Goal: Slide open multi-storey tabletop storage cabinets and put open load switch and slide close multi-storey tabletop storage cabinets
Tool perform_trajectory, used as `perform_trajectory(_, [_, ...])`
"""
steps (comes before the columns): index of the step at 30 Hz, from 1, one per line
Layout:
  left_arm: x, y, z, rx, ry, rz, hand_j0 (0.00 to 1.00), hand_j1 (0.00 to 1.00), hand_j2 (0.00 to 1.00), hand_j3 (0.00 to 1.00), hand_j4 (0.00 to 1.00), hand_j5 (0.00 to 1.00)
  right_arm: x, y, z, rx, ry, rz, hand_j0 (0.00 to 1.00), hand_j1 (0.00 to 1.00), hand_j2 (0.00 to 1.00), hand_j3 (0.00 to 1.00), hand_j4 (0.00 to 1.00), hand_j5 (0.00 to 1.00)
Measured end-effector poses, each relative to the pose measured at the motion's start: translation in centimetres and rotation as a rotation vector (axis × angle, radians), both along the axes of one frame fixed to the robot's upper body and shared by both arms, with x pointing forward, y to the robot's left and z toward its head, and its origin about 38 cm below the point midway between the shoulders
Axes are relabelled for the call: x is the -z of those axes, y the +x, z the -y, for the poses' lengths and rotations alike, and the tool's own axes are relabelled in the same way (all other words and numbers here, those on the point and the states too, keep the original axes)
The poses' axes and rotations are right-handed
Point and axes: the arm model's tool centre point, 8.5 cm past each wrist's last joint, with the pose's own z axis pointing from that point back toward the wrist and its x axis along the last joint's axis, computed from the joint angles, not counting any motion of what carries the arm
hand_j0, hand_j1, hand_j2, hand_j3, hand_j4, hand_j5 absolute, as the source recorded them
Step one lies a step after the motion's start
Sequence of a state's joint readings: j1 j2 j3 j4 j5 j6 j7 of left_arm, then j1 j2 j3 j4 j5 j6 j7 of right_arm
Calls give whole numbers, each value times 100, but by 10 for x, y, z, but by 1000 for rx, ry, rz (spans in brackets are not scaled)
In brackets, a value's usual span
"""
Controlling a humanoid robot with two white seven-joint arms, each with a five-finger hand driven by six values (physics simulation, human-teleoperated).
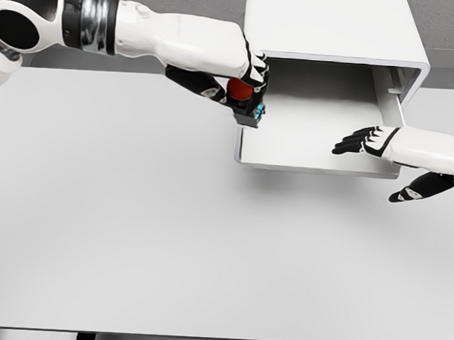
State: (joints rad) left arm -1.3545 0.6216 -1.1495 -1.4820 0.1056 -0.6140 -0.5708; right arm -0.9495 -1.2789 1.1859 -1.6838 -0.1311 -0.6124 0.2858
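White table (133,211); left hand (243,83) grips load switch (248,106) over open drawer (311,163); right hand (365,141) released.

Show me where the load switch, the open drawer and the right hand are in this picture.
load switch (242,91): head view, on its red knob, held in the left hand.
open drawer (319,165): head view, on its front rim.
right hand (373,141): head view, on the back of the hand, over the drawer.
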Motion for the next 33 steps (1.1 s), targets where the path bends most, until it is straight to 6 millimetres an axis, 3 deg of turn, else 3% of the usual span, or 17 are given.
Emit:
perform_trajectory(12, [15, 10, 42, 33, 51, 17, 39, 39, 39, 39, 39, 39, 1, -1, 1, 1, -6, -5, 100, 100, 100, 100, 100, 100])
perform_trajectory(26, [39, 25, 71, 22, 104, -8, 39, 39, 39, 39, 39, 39, 1, -1, 0, -2, -4, -6, 100, 100, 100, 100, 100, 100])
perform_trajectory(33, [48, 31, 75, 8, 124, -18, 39, 39, 39, 39, 39, 39, 2, 0, 0, -3, -4, -6, 100, 100, 100, 100, 100, 100])
